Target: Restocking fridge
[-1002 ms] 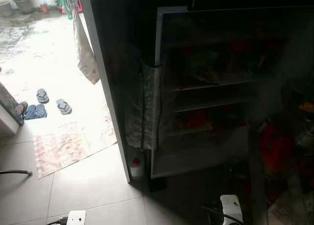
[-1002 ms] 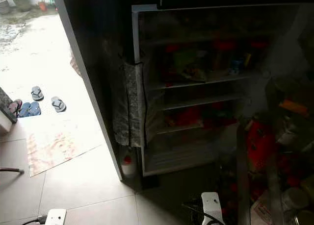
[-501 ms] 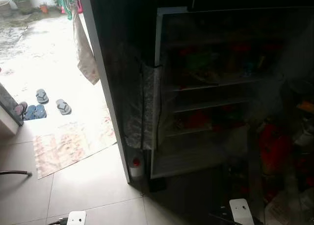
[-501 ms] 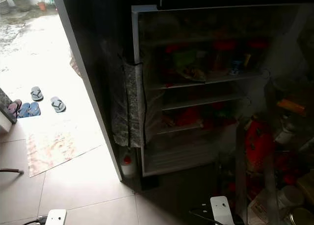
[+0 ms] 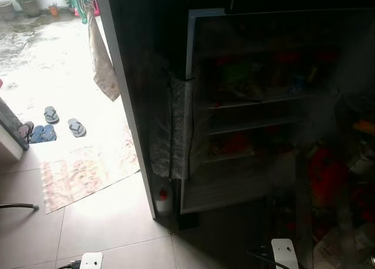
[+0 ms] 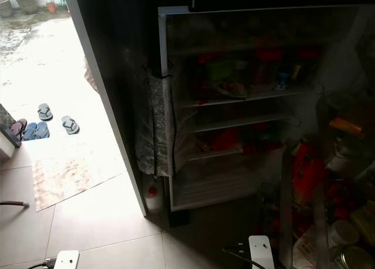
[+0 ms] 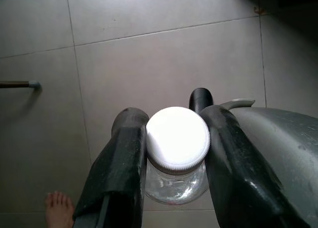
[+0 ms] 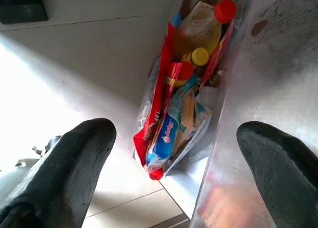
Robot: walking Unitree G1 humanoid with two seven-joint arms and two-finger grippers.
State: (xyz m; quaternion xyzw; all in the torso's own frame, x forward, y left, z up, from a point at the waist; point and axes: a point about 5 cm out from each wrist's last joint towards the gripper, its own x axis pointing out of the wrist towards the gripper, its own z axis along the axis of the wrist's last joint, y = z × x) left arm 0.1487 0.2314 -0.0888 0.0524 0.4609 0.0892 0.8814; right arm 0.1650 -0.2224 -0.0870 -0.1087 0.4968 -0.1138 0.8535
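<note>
My left gripper (image 7: 171,153) clamps a clear jar (image 7: 176,156) by its white lid, carried low over the tiles for restocking. The open fridge (image 6: 234,105) sits at one o'clock. My right gripper (image 8: 171,163) spreads wide, empty, above a fridge door shelf.

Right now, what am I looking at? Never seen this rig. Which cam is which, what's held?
It is a walking humanoid robot with two arms, each ending in a gripper of two long black fingers. The two wide pictures come from a stereo camera on its head, looking down at an open fridge with dim shelves of food, beside a bright doorway with a mat and sandals outside. The other two pictures come from cameras on the wrists, looking along the fingers. The left gripper is shut on a clear jar with a white lid, above the tiled floor; a person's bare foot shows at the edge. The right gripper is open, over a fridge door shelf of bottles and packets.
</note>
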